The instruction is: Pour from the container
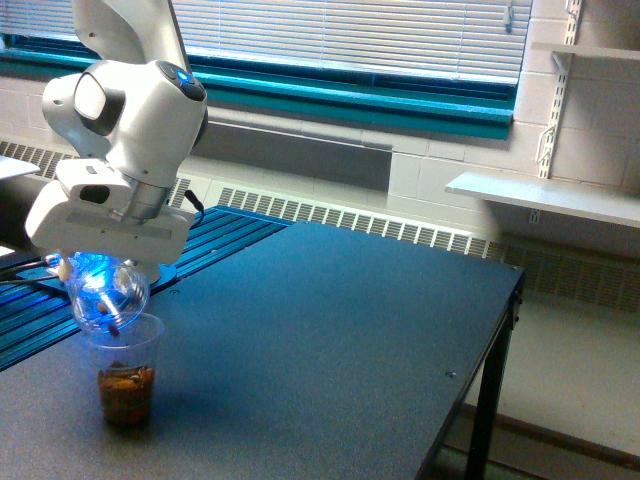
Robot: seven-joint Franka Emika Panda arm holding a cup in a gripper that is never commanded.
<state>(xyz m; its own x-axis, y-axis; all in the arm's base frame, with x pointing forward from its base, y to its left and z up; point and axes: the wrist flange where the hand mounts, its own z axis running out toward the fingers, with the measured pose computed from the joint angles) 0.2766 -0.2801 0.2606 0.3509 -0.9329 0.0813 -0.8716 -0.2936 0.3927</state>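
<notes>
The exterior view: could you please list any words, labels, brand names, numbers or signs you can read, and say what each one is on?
None can be read. The white robot arm, the gripper, the round clear jar, the ridged plastic cup and the dark table show no legible text; any marking is too small or blurred.

White arm bent at the exterior view's left, wrist turned sideways, end effector (100, 272) low, fingers apparently closed.

White brick wall (455, 150), window blinds (350, 35) over a teal sill (400, 105), radiator (350, 220) below, shelf (550, 195) on the right.
</notes>
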